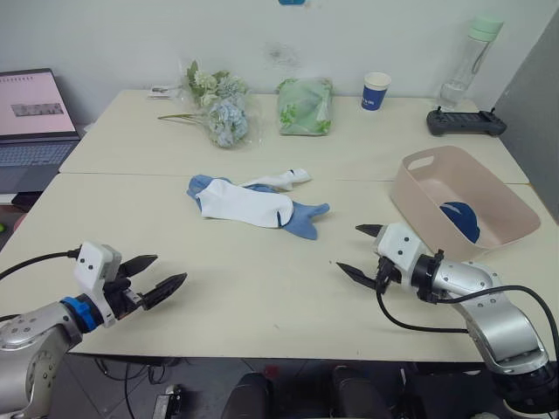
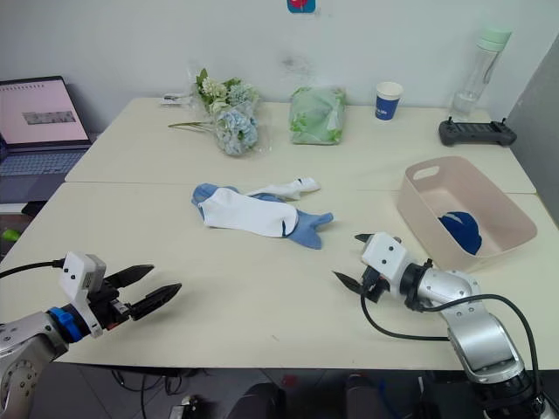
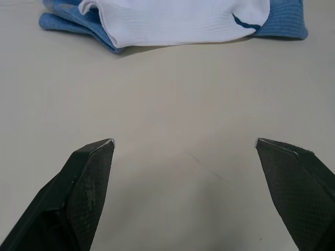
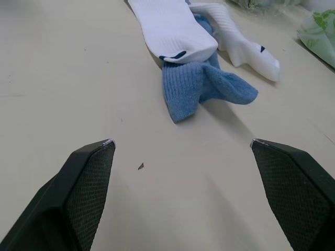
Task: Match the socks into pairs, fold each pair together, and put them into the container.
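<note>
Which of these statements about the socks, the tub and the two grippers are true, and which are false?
1. Both grippers, left gripper and right gripper, are open and hold nothing. True.
2. The container is empty. False: a dark navy bundle lies inside.
3. A white sock lies on top of a light blue sock. True.
4. The blue paper cup stands inside the tub. False: it stands on the table's far side.

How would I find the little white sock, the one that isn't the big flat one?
Start at the pile of socks in the middle of the table. On its far side, toward the green bag, lies the small white sock. It is narrow and crumpled, while the white one beside it is wide and flat atop blue socks.
</note>
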